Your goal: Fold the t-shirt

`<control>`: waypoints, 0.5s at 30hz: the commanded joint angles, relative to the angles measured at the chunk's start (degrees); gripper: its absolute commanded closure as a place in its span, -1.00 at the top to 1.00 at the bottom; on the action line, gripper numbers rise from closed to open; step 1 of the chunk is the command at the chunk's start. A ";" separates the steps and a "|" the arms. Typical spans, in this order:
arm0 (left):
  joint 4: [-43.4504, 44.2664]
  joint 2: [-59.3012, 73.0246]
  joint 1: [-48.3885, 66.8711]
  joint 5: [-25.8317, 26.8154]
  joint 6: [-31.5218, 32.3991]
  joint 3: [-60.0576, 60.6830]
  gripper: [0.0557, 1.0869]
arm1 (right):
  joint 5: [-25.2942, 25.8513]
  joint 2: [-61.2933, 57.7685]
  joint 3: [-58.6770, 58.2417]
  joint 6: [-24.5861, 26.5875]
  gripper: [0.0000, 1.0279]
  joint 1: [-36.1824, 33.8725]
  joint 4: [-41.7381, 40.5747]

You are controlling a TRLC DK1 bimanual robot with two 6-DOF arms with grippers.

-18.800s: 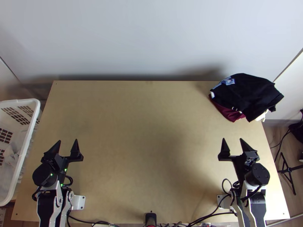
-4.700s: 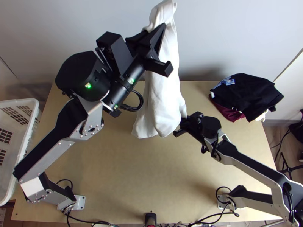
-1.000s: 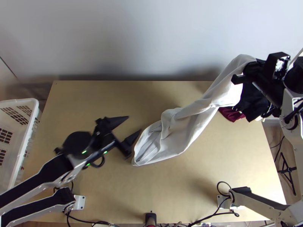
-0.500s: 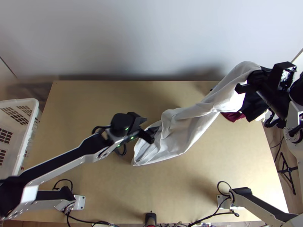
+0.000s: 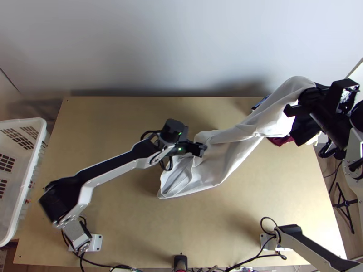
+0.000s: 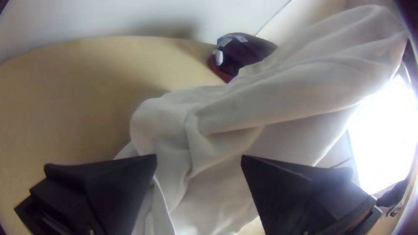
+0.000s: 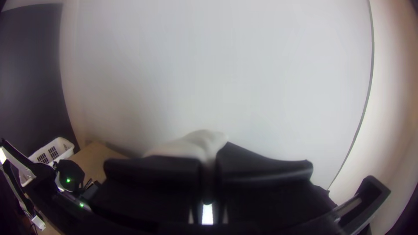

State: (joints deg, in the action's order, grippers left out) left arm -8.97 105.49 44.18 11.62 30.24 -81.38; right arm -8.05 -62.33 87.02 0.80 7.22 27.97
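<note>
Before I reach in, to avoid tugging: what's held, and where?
The white t-shirt, by its raised end, in the right gripper; left gripper open.

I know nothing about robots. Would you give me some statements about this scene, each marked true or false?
1. The right arm grips one end of the white shirt in its jaws, which are closed on it. True.
2. The left arm's jaws are closed too. False: the left arm has its jaws apart, over the shirt.
3. The shirt is neatly folded. False: one end is held up and the rest lies rumpled on the table.
4. A white basket stands beside the table's left edge. True.
</note>
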 commanded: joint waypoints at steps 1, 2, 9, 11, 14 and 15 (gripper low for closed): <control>-1.05 8.41 -2.17 2.01 1.40 -6.59 0.78 | 0.32 1.50 -0.10 0.70 -0.95 -0.02 -0.02; -1.14 9.29 -2.79 2.01 1.40 -7.21 0.79 | 0.32 1.68 -0.10 0.87 -0.95 -0.02 0.16; -1.40 15.53 -8.59 2.01 2.37 -13.36 0.90 | 0.32 1.94 0.25 1.22 -0.95 -0.02 0.60; -1.49 17.03 -9.55 2.09 2.90 -15.03 0.90 | 0.32 1.94 0.25 1.58 -0.95 0.07 0.60; -1.49 18.78 -9.64 2.62 4.30 -16.79 0.90 | 0.32 2.03 0.25 1.84 -0.95 0.07 0.60; -1.66 19.31 -9.38 3.59 4.83 -17.14 0.90 | 0.32 1.94 0.25 2.01 -0.95 0.07 0.60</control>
State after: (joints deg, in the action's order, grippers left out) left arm -10.22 120.07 36.58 13.58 32.93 -94.00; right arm -7.75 -60.51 87.15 2.13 7.22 28.42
